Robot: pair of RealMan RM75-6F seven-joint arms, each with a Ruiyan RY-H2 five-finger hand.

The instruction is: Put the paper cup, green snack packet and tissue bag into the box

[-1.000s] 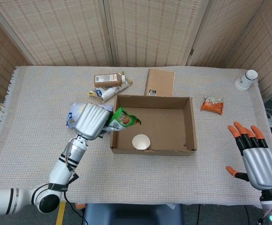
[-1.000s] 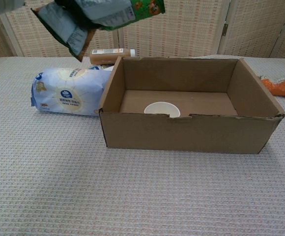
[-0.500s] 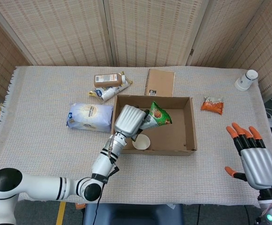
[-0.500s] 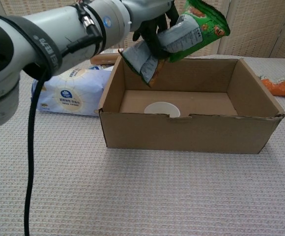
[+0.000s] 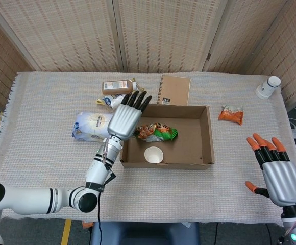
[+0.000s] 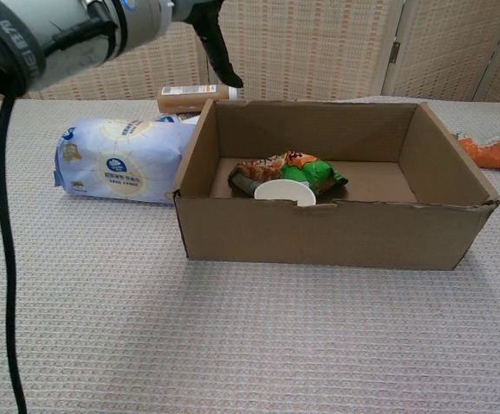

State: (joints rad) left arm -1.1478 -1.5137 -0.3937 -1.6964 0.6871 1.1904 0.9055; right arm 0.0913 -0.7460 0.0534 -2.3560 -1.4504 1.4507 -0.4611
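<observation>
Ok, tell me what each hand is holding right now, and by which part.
Nothing is held. The left hand is open above the box's left wall, the green snack packet lying loose inside the box. The right hand is open and empty.

The box (image 5: 166,136) is matt brown cardboard, and the table (image 5: 46,97) is covered in a rough woven cloth. The snack packet (image 5: 157,132) and the tissue bag (image 5: 91,125) are glossy plastic film; the left hand (image 5: 125,117) has a smooth silvery shell.
</observation>
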